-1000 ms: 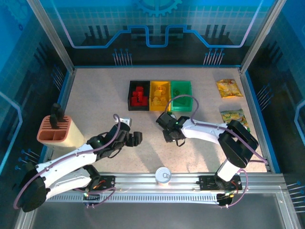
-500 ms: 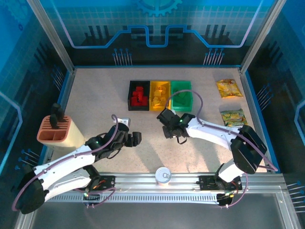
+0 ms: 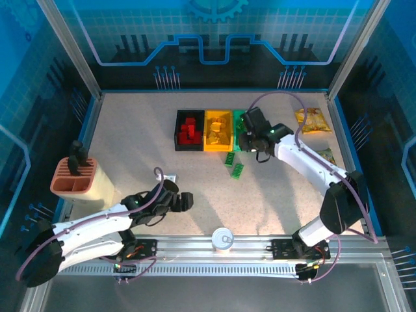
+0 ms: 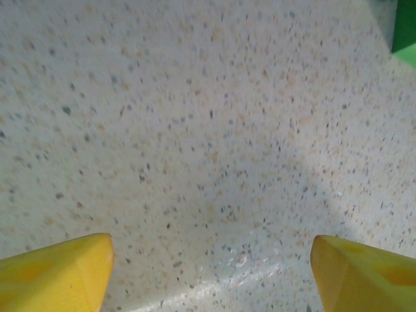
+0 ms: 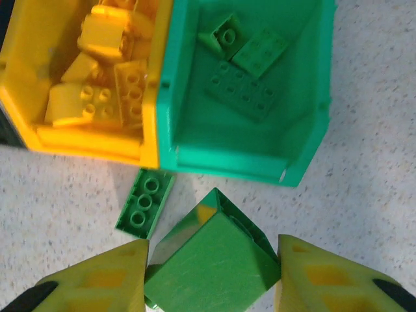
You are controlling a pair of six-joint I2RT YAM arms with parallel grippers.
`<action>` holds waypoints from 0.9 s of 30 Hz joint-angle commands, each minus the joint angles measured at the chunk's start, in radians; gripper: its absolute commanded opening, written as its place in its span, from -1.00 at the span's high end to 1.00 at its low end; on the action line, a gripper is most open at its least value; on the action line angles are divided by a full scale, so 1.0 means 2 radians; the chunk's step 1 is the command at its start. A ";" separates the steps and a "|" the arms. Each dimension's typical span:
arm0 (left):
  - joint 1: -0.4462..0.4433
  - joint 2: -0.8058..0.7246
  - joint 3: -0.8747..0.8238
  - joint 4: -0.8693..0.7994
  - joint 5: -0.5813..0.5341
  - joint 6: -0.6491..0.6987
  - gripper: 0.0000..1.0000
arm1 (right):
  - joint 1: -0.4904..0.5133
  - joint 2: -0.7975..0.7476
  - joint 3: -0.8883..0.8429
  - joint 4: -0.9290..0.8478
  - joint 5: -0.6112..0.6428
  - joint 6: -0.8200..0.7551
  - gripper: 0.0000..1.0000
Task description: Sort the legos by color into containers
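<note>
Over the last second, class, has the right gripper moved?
Yes. The right gripper travelled farther out, from short of the green bin to beside it, holding a green brick.

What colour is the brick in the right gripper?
Green; the brick shows best in right wrist view.

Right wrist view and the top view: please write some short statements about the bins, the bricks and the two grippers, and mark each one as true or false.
1. The right gripper is shut on a green brick. True.
2. The green bin is empty. False: it holds a few green pieces.
3. A loose green brick lies on the table, outside the bins. True.
4. The left gripper holds a yellow brick. False: it is open, with nothing between its fingers.
5. The black bin holds yellow bricks. False: it holds red bricks.
</note>
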 commanded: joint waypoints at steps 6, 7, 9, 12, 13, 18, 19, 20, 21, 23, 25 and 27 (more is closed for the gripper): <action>-0.052 0.005 -0.012 0.019 -0.028 -0.040 -0.60 | -0.053 0.106 0.105 -0.015 -0.052 -0.031 0.15; -0.055 0.004 -0.012 0.019 -0.031 -0.040 -0.60 | -0.057 0.119 0.116 -0.019 -0.054 -0.031 0.14; -0.066 0.004 -0.011 0.022 -0.036 -0.038 -0.60 | -0.061 0.148 0.142 -0.029 -0.057 -0.033 0.14; -0.080 0.003 -0.011 0.025 -0.042 -0.033 -0.60 | -0.064 0.180 0.175 -0.044 -0.055 -0.035 0.14; -0.084 0.003 -0.010 0.026 -0.043 -0.032 -0.60 | -0.064 0.187 0.182 -0.045 -0.055 -0.035 0.13; -0.112 -0.008 -0.013 0.037 -0.061 -0.024 -0.60 | -0.066 0.216 0.209 -0.056 -0.054 -0.035 0.01; -0.116 -0.010 -0.013 0.039 -0.064 -0.022 -0.60 | -0.066 0.218 0.212 -0.057 -0.053 -0.034 -0.05; -0.119 -0.012 -0.013 0.040 -0.067 -0.020 -0.60 | -0.066 0.220 0.212 -0.057 -0.053 -0.033 -0.13; -0.122 -0.014 -0.013 0.042 -0.069 -0.019 -0.61 | -0.066 0.220 0.212 -0.057 -0.054 -0.032 -0.25; -0.126 -0.014 -0.012 0.043 -0.071 -0.017 -0.61 | -0.065 0.214 0.207 -0.052 -0.060 -0.030 -0.43; -0.128 -0.013 -0.011 0.042 -0.073 -0.015 -0.60 | -0.063 0.201 0.192 -0.041 -0.057 -0.028 -0.51; -0.128 -0.013 -0.012 0.043 -0.075 -0.015 -0.60 | -0.059 0.185 0.175 -0.031 -0.056 -0.027 -0.56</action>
